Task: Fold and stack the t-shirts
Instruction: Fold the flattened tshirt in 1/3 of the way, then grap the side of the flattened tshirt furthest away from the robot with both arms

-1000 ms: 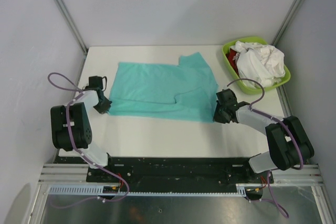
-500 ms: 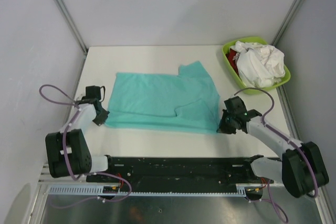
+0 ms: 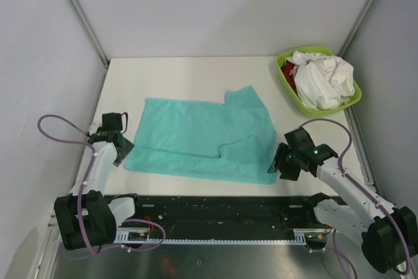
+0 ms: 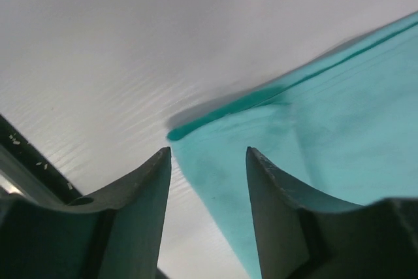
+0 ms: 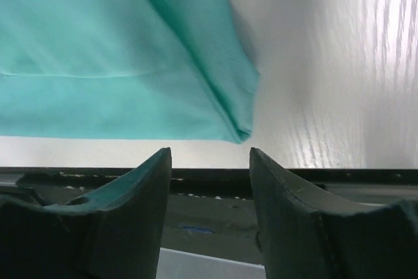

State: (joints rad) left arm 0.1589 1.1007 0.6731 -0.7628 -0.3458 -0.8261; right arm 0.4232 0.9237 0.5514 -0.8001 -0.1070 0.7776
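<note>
Teal t-shirt point(image 3: 202, 138): soft smooth knit, flat on the white desk point(image 3: 183, 76), near side. My left claw point(image 3: 122, 155) is spread at its near-left corner, my right claw point(image 3: 274, 168) spread at its near-right corner. The 2 grip nothing.

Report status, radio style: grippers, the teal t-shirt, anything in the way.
Left gripper open at near left corner of teal t-shirt. Right gripper open at near right corner. Shirt lies flat, unheld. Nothing in the way; green basin stands clear, far right.
</note>
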